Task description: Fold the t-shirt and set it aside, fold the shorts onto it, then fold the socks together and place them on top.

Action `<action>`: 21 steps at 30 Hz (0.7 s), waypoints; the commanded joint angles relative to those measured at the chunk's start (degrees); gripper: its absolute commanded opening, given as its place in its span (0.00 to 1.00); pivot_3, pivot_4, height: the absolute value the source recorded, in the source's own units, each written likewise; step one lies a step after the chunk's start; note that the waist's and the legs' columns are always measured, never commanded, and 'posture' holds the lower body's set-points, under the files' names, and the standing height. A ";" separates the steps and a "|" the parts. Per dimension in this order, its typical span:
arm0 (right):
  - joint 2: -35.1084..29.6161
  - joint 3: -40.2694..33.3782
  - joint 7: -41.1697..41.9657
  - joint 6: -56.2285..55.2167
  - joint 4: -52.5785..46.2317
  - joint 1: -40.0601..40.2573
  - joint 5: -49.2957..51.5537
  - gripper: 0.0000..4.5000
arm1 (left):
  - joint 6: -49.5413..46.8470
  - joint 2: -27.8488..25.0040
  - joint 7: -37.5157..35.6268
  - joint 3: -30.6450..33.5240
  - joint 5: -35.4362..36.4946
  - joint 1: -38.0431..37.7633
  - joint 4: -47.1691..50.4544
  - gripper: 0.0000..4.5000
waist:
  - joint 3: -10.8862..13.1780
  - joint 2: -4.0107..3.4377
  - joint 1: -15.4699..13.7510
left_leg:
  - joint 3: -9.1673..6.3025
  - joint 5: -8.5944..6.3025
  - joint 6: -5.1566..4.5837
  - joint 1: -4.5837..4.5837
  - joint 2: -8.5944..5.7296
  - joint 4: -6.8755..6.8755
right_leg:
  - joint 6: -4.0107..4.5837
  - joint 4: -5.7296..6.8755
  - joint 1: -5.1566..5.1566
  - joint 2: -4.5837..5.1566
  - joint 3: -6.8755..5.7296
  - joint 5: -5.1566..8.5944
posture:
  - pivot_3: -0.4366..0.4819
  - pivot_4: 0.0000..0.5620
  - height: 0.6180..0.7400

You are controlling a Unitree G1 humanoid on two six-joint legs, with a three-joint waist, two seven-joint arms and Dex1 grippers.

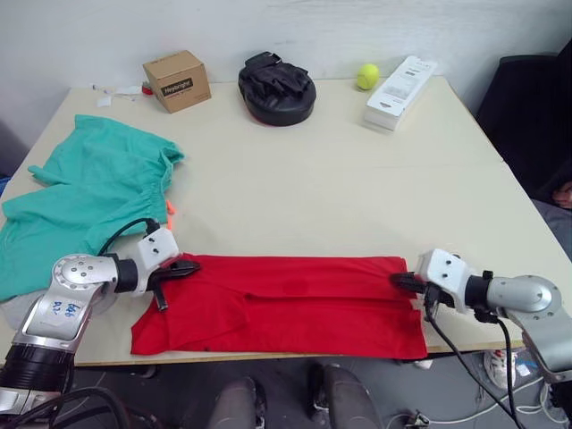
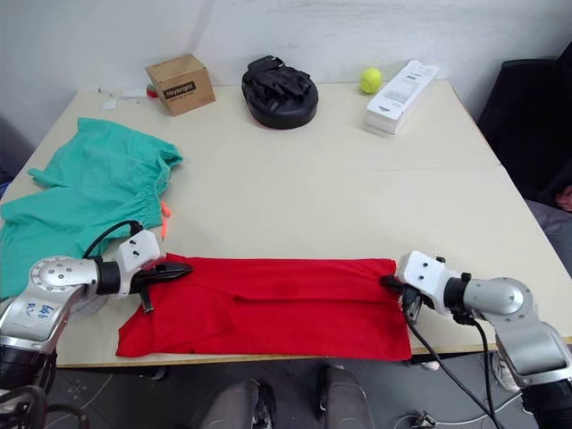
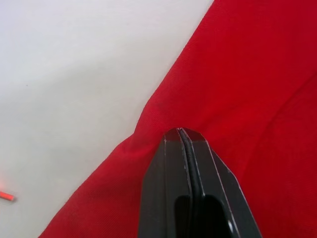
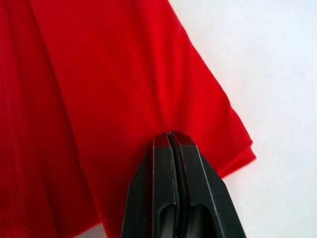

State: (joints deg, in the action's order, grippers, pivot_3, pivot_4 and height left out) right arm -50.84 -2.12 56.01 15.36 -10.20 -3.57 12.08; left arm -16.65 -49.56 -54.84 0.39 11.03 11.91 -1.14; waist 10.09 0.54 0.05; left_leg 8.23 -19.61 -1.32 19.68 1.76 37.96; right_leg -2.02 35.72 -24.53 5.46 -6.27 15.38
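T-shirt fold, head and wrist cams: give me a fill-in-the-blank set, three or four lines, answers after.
1. Both grippers are pinched shut on the ____ t-shirt, the left gripper at one end, the right gripper at the other.
2. The teal-green shorts lie on the robot's ____ side of the table.
3. The yellow-green ball sits between the black pad and the ____ box.
4. The brown ____ box stands at the table's far edge.

Missing words: red; left; white; cardboard

shorts (image 1: 80, 192) cut off at left edge
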 commanded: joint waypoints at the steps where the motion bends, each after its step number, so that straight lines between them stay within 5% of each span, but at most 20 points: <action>1: -2.76 -2.97 5.18 6.15 -4.12 -5.67 7.52 0.01 | -2.99 0.35 -1.61 0.21 2.00 1.34 2.30 0.00 | 0.16 -0.16 0.01 | 0.00 0.02 -0.03 0.06 -0.01 0.00 | -0.01 0.00 -0.05 0.00 0.01 -0.01 | 0.48 0.27 1.00; 5: -6.12 -0.93 11.58 10.51 -1.99 -12.83 10.36 0.15 | -12.53 -1.00 -6.46 4.29 13.25 2.51 12.21 0.14 | 0.33 0.12 -0.01 | -0.07 0.31 -0.24 0.73 0.00 0.04 | 0.01 0.09 -0.76 0.00 -0.09 -0.02 | 0.48 0.27 1.00; 9: -5.87 5.37 17.37 12.88 6.09 -22.85 8.30 0.46 | -22.23 -4.43 -9.67 6.81 23.72 5.79 23.17 0.42 | 0.53 0.40 0.06 | -0.09 0.49 0.07 1.10 0.00 0.16 | 0.00 0.04 -1.01 -0.03 -0.20 -0.02 | 0.48 0.27 1.00; 16: -4.92 16.06 22.69 5.38 19.11 -29.84 -2.18 1.00 | -27.43 -4.09 -6.07 5.70 27.85 8.62 30.29 0.94 | 0.59 0.44 0.03 | -0.06 0.52 0.01 1.18 -0.06 0.25 | -0.06 -0.03 -0.97 -0.06 -0.22 -0.05 | 0.48 0.27 1.00; 21: -3.16 17.47 24.91 4.53 20.34 -31.25 -3.22 1.00 | -25.24 -4.83 -4.53 4.96 24.83 3.88 32.33 1.00 | 0.63 0.45 0.50 | -0.01 0.56 0.07 1.14 -0.03 0.33 | -0.06 0.06 -0.98 -0.12 -0.14 -0.05 | 0.48 0.27 1.00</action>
State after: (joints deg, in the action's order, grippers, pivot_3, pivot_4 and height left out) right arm -54.34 15.46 80.03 20.81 10.62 -33.61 9.07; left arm -42.99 -53.66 -59.96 4.97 36.62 16.03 29.24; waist 10.72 0.99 0.54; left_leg 8.20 -19.02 -1.22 20.81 1.74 38.30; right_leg -2.08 35.80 -25.51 5.33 -6.42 15.32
